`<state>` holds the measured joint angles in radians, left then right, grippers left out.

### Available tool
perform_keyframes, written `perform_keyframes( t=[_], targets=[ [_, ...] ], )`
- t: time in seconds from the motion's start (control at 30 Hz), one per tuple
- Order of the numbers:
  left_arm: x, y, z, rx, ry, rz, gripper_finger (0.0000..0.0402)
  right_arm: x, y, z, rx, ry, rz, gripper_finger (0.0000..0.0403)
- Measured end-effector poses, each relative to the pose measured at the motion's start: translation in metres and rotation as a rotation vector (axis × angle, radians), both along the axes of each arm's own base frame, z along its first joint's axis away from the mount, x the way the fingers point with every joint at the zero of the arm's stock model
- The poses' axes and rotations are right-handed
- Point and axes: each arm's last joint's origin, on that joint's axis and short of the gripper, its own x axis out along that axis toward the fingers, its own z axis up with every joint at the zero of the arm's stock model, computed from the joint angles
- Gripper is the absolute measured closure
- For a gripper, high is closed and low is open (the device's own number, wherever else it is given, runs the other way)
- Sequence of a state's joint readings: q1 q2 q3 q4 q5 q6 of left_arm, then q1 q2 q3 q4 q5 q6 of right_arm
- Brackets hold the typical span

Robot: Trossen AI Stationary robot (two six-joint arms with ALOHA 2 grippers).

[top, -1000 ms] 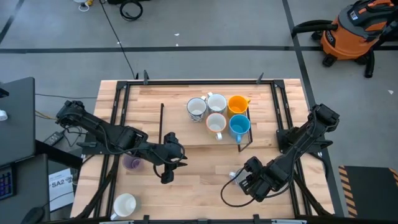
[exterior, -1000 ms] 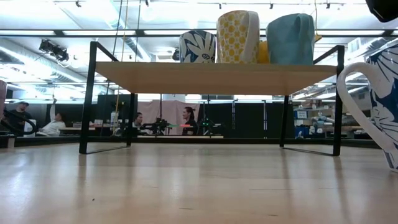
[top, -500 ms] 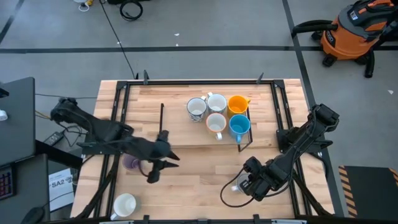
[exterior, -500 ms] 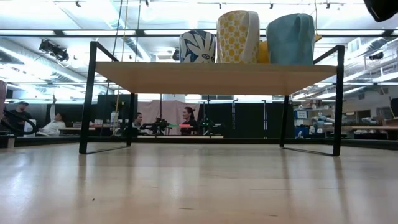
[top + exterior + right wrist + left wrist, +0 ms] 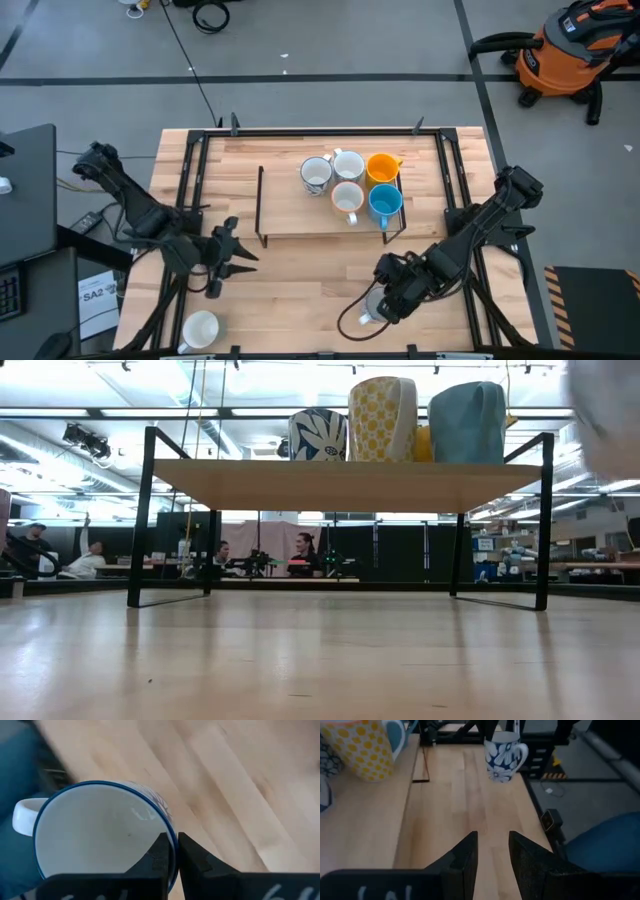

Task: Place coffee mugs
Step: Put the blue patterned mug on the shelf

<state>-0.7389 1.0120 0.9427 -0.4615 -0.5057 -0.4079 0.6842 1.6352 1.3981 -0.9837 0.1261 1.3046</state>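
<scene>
Fingers of the right gripper (image 5: 170, 851) clench the blue-rimmed mug's (image 5: 100, 837) wall (no readable writing anywhere on it); left gripper (image 5: 492, 851) hangs spread, empty, over the desk (image 5: 460, 795).

The right end effector (image 5: 377, 303) has clamped onto the rim of a blue-flowered mug (image 5: 100, 837) and lifted it slightly. The left end effector (image 5: 232, 262) (fingers apart) has swung back toward nine o'clock.

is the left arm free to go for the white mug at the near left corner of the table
Probably yes. The left gripper is open and empty, and only bare table lies between it and the white mug.
</scene>
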Motion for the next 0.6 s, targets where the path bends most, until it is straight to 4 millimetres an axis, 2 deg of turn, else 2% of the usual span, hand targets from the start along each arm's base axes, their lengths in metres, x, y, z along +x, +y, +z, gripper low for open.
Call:
perform_keyframes(
  t=[0.17, 0.33, 0.47, 0.6],
  targets=[
    [-0.006, 0.004, -0.017, -0.033, -0.038, -0.003, 0.0285, 0.022, -0.012, 0.042, 0.003, -0.149, 0.117, 0.0378],
    [-0.006, 0.005, -0.018, -0.033, -0.046, 0.007, 0.0285, 0.040, -0.034, 0.079, -0.063, -0.296, 0.211, 0.0378],
    [-0.006, 0.005, -0.018, -0.028, -0.049, 0.015, 0.0285, 0.054, -0.055, 0.099, -0.148, -0.412, 0.293, 0.0378],
    [-0.006, 0.005, -0.018, -0.009, -0.055, 0.009, 0.0285, 0.071, -0.076, 0.109, -0.235, -0.532, 0.377, 0.0379]
  ],
)
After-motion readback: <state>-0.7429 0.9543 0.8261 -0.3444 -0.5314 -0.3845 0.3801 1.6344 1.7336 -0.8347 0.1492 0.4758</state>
